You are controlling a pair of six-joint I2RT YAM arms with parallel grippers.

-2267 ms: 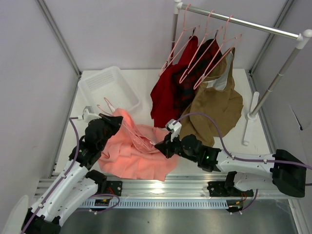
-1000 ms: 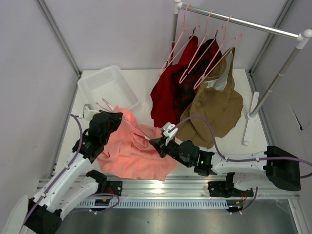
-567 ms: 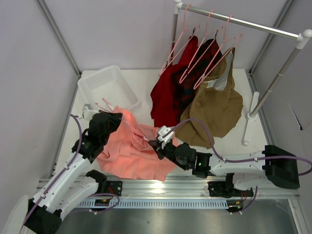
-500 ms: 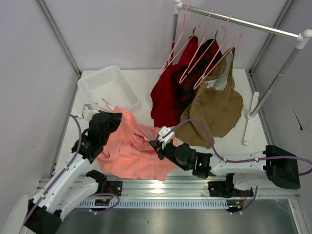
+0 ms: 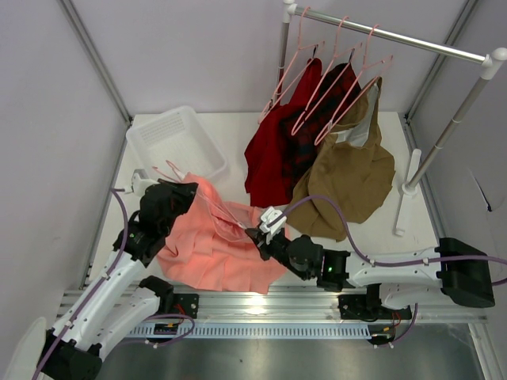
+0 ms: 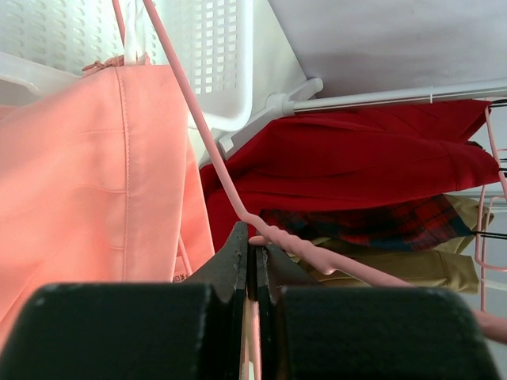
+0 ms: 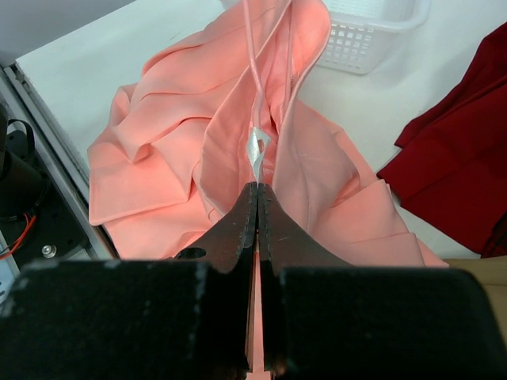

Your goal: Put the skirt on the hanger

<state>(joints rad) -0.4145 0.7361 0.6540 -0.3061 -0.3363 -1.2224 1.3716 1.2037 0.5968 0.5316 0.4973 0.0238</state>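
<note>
Top external, white basket (image 5: 158, 120) beside skirt (image 5: 206, 253)

Left gripper (image 6: 252, 244) clamped on the pale-pink hanger (image 6: 207, 142), wire slanting up-left past the salmon-pink skirt (image 6: 87, 182). White slotted basket (image 6: 222, 55) behind. Off right: red garment (image 6: 356, 158) above plaid garment (image 6: 372, 226), tan garment (image 6: 396, 267) lowest.

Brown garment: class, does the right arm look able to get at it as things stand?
Probably yes: the brown garment hangs just beyond the right arm, nothing between them. But its fingers are shut on the skirt, so it must let go first.
</note>
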